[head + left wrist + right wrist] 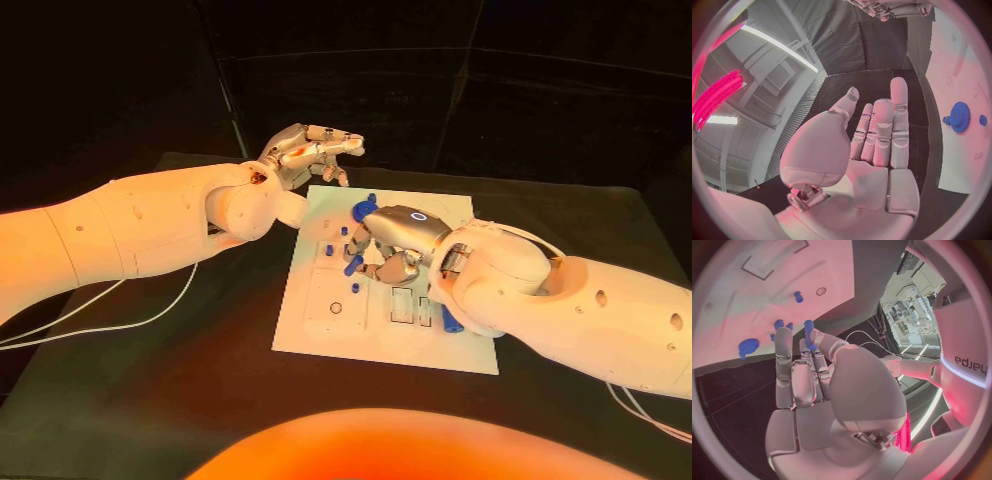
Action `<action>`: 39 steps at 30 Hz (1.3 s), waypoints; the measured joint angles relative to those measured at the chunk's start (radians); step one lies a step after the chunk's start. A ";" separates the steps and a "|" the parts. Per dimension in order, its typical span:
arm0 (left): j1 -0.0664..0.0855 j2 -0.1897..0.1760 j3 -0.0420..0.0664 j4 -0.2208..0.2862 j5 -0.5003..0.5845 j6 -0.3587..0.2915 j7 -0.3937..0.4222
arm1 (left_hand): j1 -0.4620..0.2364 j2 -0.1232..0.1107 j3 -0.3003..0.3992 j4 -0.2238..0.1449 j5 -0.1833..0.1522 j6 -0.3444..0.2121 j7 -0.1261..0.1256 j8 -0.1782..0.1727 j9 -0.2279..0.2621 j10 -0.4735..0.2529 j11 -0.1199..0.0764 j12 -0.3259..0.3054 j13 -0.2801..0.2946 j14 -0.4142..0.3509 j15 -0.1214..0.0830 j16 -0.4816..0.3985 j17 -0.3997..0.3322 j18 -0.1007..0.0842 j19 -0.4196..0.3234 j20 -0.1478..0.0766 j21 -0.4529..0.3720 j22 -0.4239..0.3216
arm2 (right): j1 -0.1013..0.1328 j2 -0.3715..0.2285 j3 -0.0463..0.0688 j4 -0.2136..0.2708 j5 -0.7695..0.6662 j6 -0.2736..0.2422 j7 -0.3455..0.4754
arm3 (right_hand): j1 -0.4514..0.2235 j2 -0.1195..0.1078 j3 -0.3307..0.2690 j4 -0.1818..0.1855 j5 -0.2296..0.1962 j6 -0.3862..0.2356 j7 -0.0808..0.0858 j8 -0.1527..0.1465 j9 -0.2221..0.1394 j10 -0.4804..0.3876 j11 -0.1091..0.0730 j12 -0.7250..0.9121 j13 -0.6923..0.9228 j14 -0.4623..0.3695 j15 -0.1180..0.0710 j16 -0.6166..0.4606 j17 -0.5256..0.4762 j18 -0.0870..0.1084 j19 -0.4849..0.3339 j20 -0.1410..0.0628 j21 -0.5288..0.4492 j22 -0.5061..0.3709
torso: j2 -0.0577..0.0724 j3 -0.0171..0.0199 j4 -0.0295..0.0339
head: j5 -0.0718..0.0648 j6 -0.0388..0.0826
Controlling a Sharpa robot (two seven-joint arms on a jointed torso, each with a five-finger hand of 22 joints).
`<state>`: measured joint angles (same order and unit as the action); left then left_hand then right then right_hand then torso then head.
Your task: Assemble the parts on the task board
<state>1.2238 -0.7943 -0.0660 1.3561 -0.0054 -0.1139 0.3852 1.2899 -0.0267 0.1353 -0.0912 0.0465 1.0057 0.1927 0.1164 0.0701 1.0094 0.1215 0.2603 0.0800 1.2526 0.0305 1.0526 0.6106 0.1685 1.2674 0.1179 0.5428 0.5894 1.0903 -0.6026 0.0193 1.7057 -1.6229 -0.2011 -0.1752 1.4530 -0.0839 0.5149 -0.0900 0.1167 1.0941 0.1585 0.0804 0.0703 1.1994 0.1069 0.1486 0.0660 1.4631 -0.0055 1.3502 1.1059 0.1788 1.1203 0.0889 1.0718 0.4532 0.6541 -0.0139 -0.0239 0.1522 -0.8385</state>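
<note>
Right hand [392, 243]: I'm hovering it high over the board's middle, fingers curling down well above the pegs; whether it's pinching one I cannot tell.
Left hand [307, 150]: I'm holding it raised off the board's far-left corner, fingers apart, gripping nothing.
Board [332, 335]: lying flat mid-table, near edge bare.
Parts: gear [362, 207] sitting near the far edge, just beside my right hand; small pegs [353, 265] standing under its fingers; one long part [451, 320] lying by the right wrist.
Risk: I'm judging the curled fingers could be knocking neighbouring pegs over if they come lower.
Risk 2: wrist could be sweeping the long part off the board's edge if it comes lower.
</note>
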 measured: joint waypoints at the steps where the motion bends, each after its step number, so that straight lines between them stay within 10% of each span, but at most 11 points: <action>1: 0.000 0.001 0.000 0.000 0.000 0.000 0.000 | 0.000 0.000 0.000 0.000 0.000 0.000 0.000 0.000 0.000 0.000 0.000 0.000 0.000 0.000 0.000 0.000 0.000 0.000 0.000 0.000 0.000 0.000 | -0.005 0.010 0.000 -0.003 0.000 0.000 0.003 | 0.000 0.000 0.001 0.001 0.000 0.000 0.000 0.000 0.000 0.000 0.000 -0.002 0.000 0.000 0.000 0.000 0.000 0.000 0.000 0.000 0.000 0.000 | 0.000 0.0000 0.0001 | 0.002 0.000; 13: 0.002 0.012 0.000 -0.001 0.000 0.001 0.000 | 0.000 0.000 0.000 0.000 0.000 0.000 0.000 0.000 0.000 0.000 0.000 0.000 0.000 0.000 0.000 0.000 0.000 0.000 0.000 0.000 0.000 0.000 | -0.055 0.087 -0.005 -0.071 -0.012 0.009 0.036 | 0.000 0.000 0.008 0.000 0.005 0.000 0.000 0.000 -0.001 0.000 0.000 -0.009 0.001 0.000 0.000 0.000 -0.002 0.000 0.000 0.000 0.000 -0.001 | 0.000 0.0011 -0.0025 | 0.019 -0.012; 20: 0.002 0.016 0.000 -0.002 0.000 0.001 -0.001 | 0.000 0.000 0.000 0.000 0.000 0.000 0.000 0.000 0.000 0.000 0.000 0.000 0.000 0.000 0.000 0.000 0.000 0.000 0.000 0.000 0.000 0.000 | -0.062 0.104 -0.024 -0.099 -0.024 0.021 0.045 | 0.000 0.000 0.012 -0.004 0.005 0.000 0.000 0.000 -0.001 0.000 0.000 -0.014 0.001 0.000 0.000 0.000 -0.002 0.000 -0.004 0.004 0.004 -0.001 | 0.000 0.0012 -0.0019 | 0.022 -0.019; 39: 0.003 0.019 0.000 -0.007 0.000 0.003 -0.001 | 0.000 0.000 -0.003 0.003 0.000 0.000 0.000 0.000 0.000 0.000 0.000 0.000 0.000 0.000 0.000 0.000 -0.001 0.000 0.000 0.000 0.000 -0.001 | -0.065 0.111 -0.032 -0.116 -0.047 0.087 0.045 | -0.008 -0.008 0.012 -0.005 0.010 0.000 0.000 0.000 -0.001 0.000 0.000 -0.016 0.000 0.000 0.000 0.000 -0.005 0.000 -0.007 0.000 0.004 -0.001 | -0.001 0.0013 -0.0025 | 0.025 -0.029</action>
<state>1.2265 -0.7750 -0.0659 1.3495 -0.0054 -0.1104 0.3841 1.2899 -0.0267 0.1326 -0.0884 0.0465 1.0058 0.1927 0.1164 0.0701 1.0094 0.1215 0.2602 0.0800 1.2527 0.0306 1.0526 0.6100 0.1684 1.2674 0.1179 0.5428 0.5888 1.0252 -0.4918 -0.0129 1.5901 -1.6704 -0.1145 -0.1304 1.4446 -0.0922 0.5268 -0.0946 0.1264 1.0941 0.1585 0.0804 0.0695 1.1991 0.1067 0.1329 0.0665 1.4631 -0.0055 1.3501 1.1014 0.1788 1.1132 0.0893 1.0758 0.4522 0.6530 -0.0126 -0.0264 0.1772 -0.8674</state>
